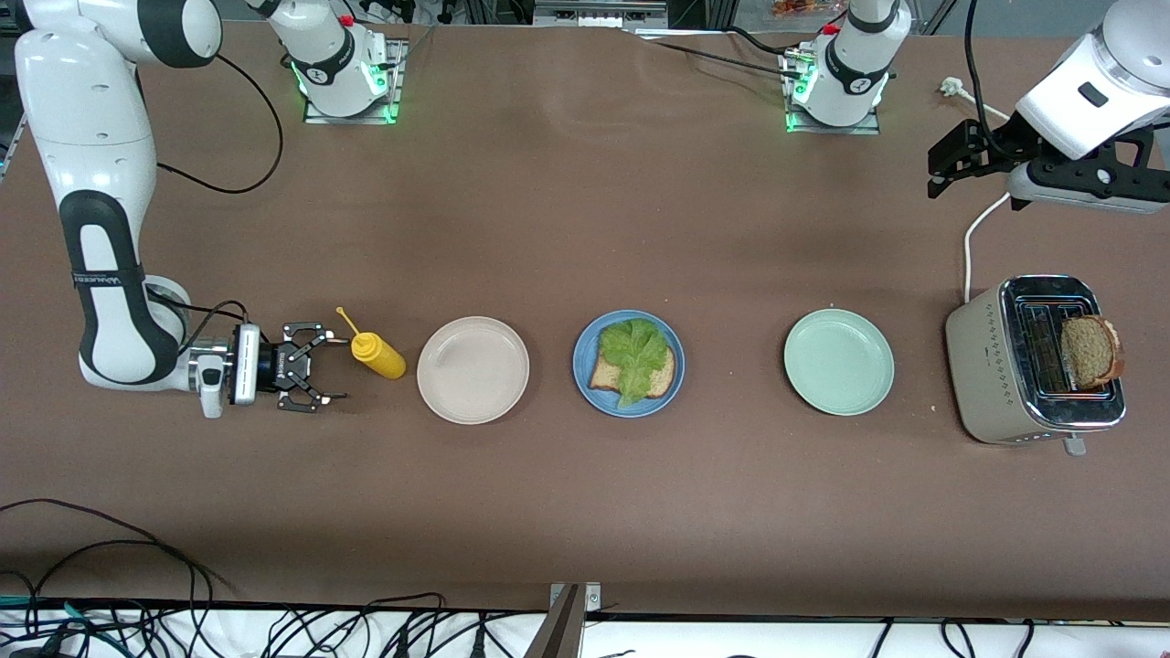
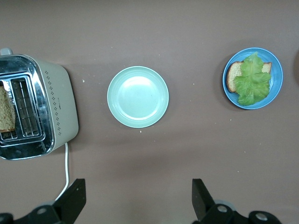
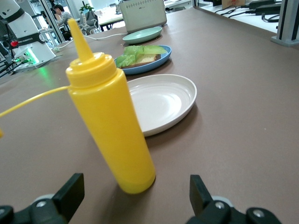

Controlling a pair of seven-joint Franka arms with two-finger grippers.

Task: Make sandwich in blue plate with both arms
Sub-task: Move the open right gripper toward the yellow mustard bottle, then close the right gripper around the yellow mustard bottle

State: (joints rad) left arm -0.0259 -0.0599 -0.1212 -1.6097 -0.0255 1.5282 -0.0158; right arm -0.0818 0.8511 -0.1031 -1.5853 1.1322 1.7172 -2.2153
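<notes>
A: What sits on the brown counter (image 1: 585,512)?
B: The blue plate (image 1: 628,364) at its middle, with one bread slice (image 1: 658,373) under lettuce (image 1: 634,349). A second slice (image 1: 1090,350) stands in the toaster (image 1: 987,366).
A: Any writing?
B: None legible.
A: The arms?
B: Right gripper (image 1: 313,366) low, level, jaws released beside the yellow bottle (image 1: 377,355). Left gripper (image 1: 955,160) raised near the toaster, jaws spread, empty.

No text, label or number can be read anywhere.
</notes>
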